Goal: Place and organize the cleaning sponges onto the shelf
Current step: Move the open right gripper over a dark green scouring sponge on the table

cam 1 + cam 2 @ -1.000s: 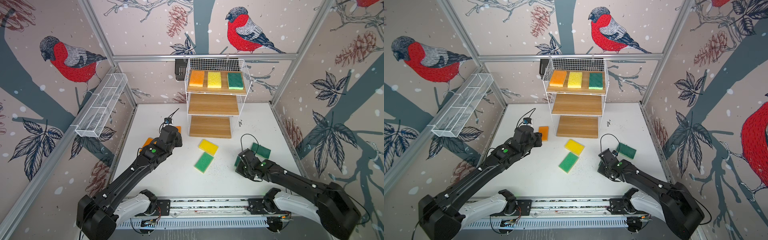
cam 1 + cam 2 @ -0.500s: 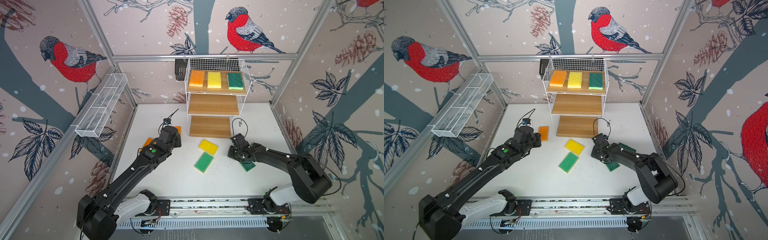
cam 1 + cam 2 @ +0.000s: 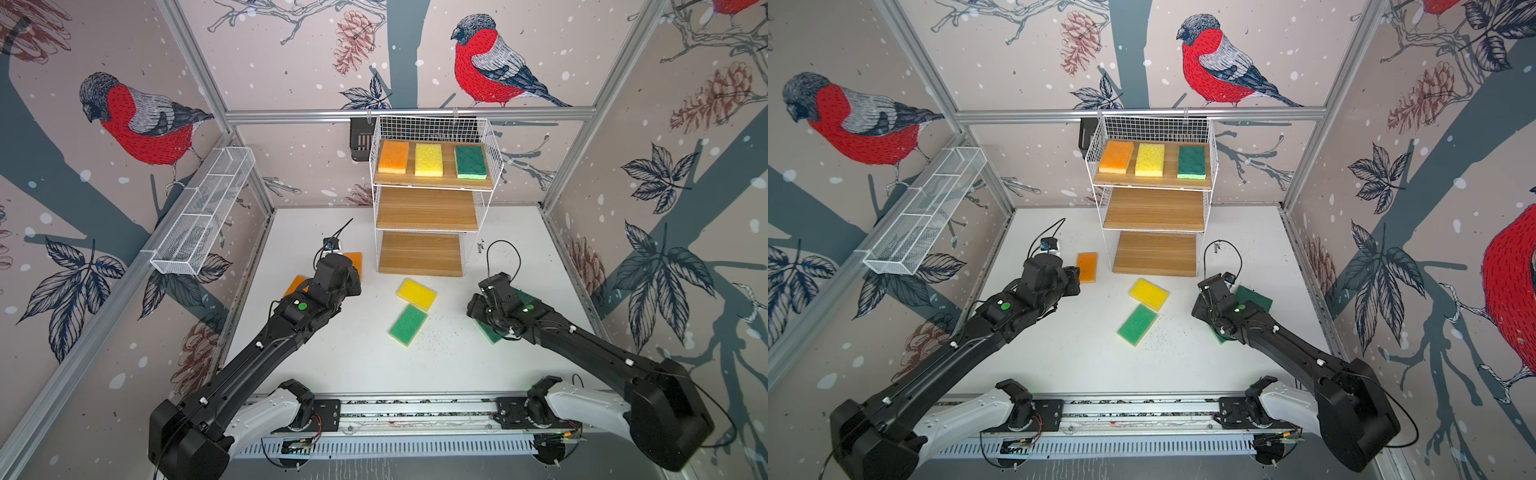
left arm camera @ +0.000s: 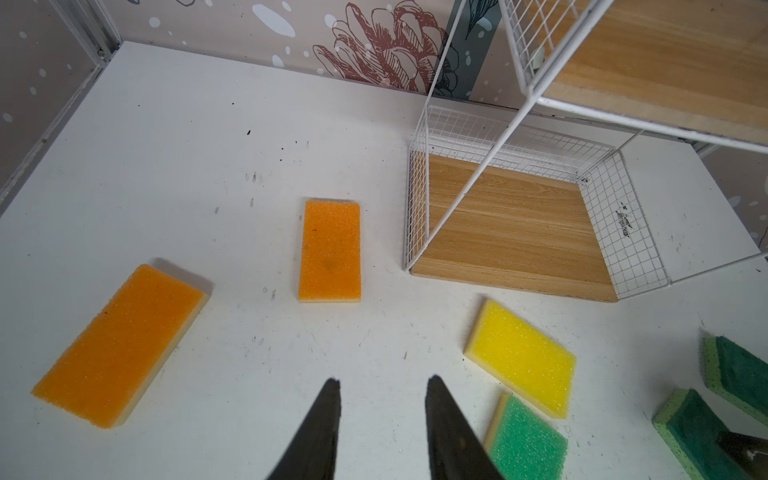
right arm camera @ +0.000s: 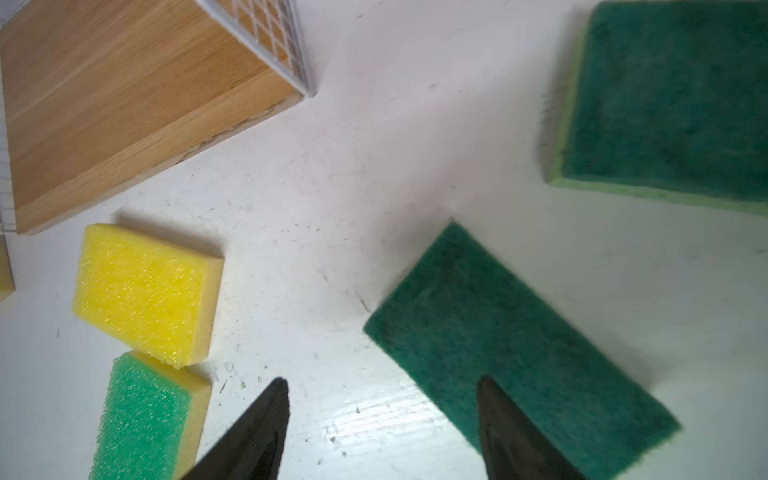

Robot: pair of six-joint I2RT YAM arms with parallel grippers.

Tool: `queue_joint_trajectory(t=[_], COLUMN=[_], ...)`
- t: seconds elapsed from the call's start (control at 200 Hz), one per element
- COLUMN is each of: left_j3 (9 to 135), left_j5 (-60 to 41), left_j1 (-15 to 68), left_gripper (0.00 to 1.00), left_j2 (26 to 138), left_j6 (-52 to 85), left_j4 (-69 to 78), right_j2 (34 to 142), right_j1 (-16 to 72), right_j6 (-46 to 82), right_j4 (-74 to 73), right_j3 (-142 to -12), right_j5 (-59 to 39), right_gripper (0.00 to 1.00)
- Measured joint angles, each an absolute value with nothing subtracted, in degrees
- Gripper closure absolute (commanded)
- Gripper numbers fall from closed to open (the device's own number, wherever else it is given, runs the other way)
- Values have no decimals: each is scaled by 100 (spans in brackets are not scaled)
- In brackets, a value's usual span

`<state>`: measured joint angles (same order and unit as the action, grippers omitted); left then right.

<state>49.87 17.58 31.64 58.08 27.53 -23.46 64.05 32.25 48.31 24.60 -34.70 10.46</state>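
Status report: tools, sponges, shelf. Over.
Left tool open, empty. Right tool open, empty, at dark green sponge edge. Three sponges on shelf top, six on table. Lower boards bare.

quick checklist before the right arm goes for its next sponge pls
1. Right gripper jaws open and empty: ok.
2. Jaws straddle the near dark green sponge: not ok. One jaw is over its top, and the other is over bare table.
3. That sponge lies flat, apart from the other dark green sponge: ok.
4. Middle board and bottom board have room: ok, nothing lies on either.
5. Left gripper empty, jaws apart, well away from that sponge: ok.
6. Height of the right jaws above the sponge: cannot tell.
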Motion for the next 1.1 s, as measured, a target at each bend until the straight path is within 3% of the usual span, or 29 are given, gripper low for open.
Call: queue_joint_trajectory(t=[0.395, 0.805, 1.101], left_j3=[4831, 4921, 4921], left_j5=[1658, 1653, 1653], left_j1=[3162, 3162, 3162], left_gripper=[64, 64, 64], left_j2=[5682, 5472, 5135], left_j6=[2871, 2912, 2974], left_j4=[-2364, -2418, -2617], right_j2=[6149, 5920, 5902], right_j1=[1907, 1970, 2755], right_j6=[4453, 4200, 4429], right_j4=[2239, 1750, 1413], right_j3=[-3100, -2493, -2342], right_j5=[1111, 373, 117], right_gripper=[24, 24, 24])
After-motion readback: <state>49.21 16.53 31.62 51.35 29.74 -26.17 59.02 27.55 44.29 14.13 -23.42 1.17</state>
